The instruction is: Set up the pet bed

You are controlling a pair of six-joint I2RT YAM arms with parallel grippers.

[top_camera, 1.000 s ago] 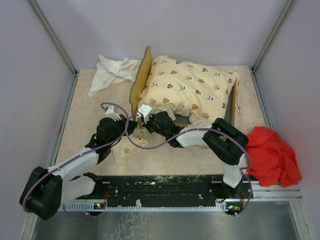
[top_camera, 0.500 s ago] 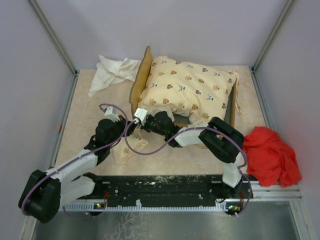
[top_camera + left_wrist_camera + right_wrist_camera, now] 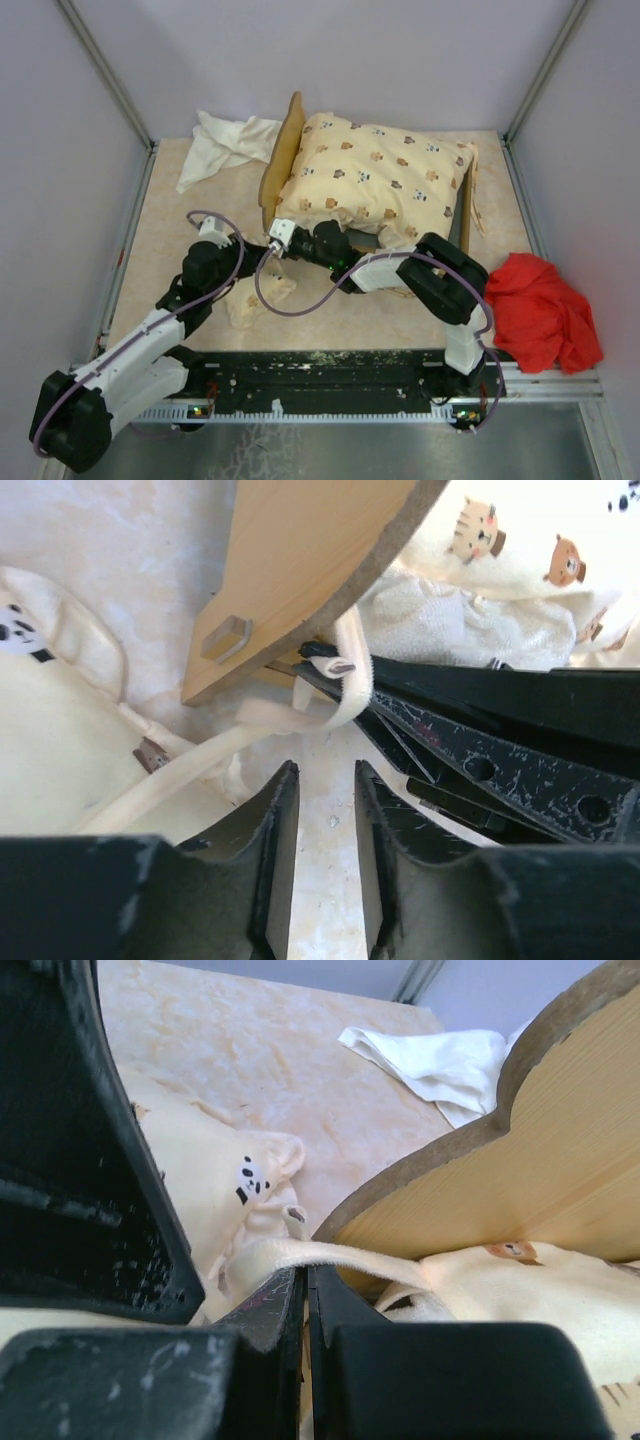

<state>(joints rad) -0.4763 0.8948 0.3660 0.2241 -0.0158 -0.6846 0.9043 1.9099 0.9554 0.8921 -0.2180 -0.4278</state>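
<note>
The pet bed's light wooden headboard [image 3: 283,150] stands on edge, with the animal-print cushion [image 3: 375,175] lying in the frame. The small matching pillow [image 3: 255,300] lies on the table in front of the headboard's near corner. My right gripper [image 3: 275,252] is at that corner, shut on a cream strap [image 3: 330,1255] that runs from the pillow side under the headboard [image 3: 500,1180]. My left gripper [image 3: 325,770] is open just short of it, with only bare table between its fingers. The strap [image 3: 350,670] loops over the right fingertips.
A plain white cloth [image 3: 220,145] lies crumpled at the back left. A red cloth [image 3: 540,310] is heaped at the near right edge. Grey walls close the table in on three sides. The right arm's cable [image 3: 300,300] drapes over the pillow area.
My left gripper has opened and moved only slightly, staying close to the right gripper. The right gripper stays shut on the strap and has risen a little and turned.
</note>
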